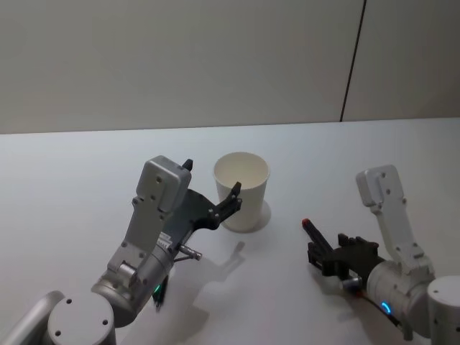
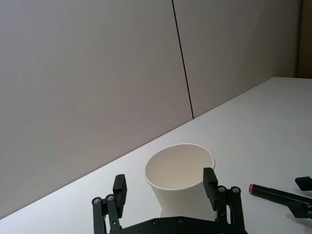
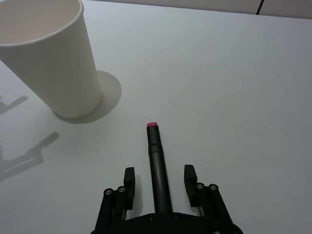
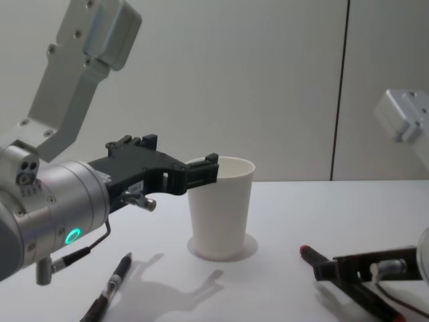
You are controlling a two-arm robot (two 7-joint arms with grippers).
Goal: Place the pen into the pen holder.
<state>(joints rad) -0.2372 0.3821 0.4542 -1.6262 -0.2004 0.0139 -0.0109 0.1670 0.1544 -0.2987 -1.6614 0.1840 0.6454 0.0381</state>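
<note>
The pen holder is a plain white paper cup standing upright at the table's middle, seen also in the chest view. My left gripper hangs open at rim height just left of the cup, with one fingertip near the rim. A black pen with a red tip lies on the table right of the cup, its tip toward the cup. My right gripper is low over the pen's rear half and open. Its fingers stand on either side of the pen with gaps showing.
A second dark pen lies on the table under my left arm, near the front left. The white table runs back to a grey wall. Open surface lies behind and to the right of the cup.
</note>
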